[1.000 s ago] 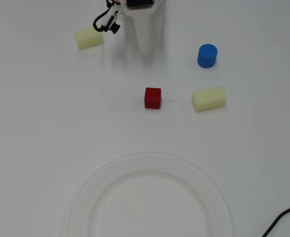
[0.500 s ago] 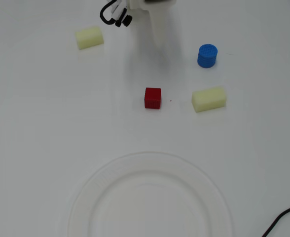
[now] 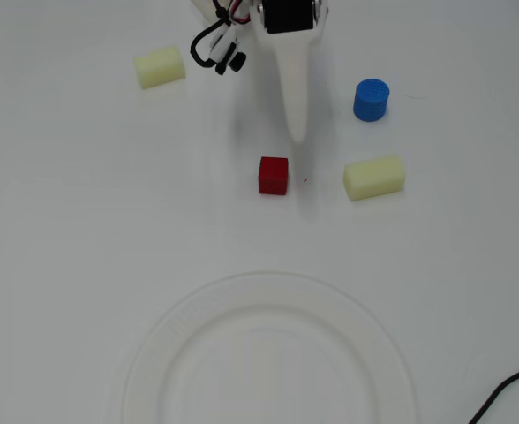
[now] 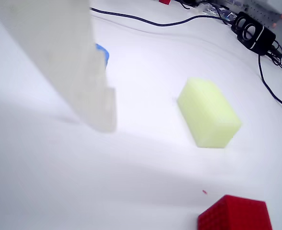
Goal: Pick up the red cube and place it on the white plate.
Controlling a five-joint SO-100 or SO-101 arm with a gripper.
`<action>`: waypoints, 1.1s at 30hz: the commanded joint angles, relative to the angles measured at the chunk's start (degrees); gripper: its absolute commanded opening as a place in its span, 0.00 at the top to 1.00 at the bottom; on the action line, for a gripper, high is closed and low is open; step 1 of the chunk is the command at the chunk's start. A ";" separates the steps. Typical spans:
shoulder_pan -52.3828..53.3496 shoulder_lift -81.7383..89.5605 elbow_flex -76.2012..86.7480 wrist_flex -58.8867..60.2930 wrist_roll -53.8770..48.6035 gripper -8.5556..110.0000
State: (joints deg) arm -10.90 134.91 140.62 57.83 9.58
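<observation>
The red cube (image 3: 274,175) sits on the white table, a little below and to the left of my gripper's tip in the overhead view. It shows at the bottom right of the wrist view (image 4: 234,214). My gripper (image 3: 297,132) reaches down from the top edge as one narrow white wedge, with no second finger in sight, but it is open and empty. Its tip is short of the cube and does not touch it. In the wrist view the gripper (image 4: 104,120) hangs at the left. The white plate (image 3: 151,352) lies at the bottom centre, well away from the cube.
A blue cylinder (image 3: 371,99) stands to the right of the gripper. One pale yellow block (image 3: 374,177) lies to the right of the cube and another (image 3: 161,67) at the upper left. A black cable (image 3: 507,389) crosses the bottom right corner. Speakers (image 4: 251,31) and cables show far off.
</observation>
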 commanded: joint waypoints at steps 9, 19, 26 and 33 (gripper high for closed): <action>3.60 -13.10 -4.04 -9.58 -1.93 0.61; 7.03 -22.41 -6.06 -15.73 -4.83 0.64; 6.42 -25.66 -6.06 -18.54 -7.65 0.78; 6.24 -27.07 -6.33 -19.78 -8.26 0.93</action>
State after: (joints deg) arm -4.31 108.11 134.82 38.58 1.58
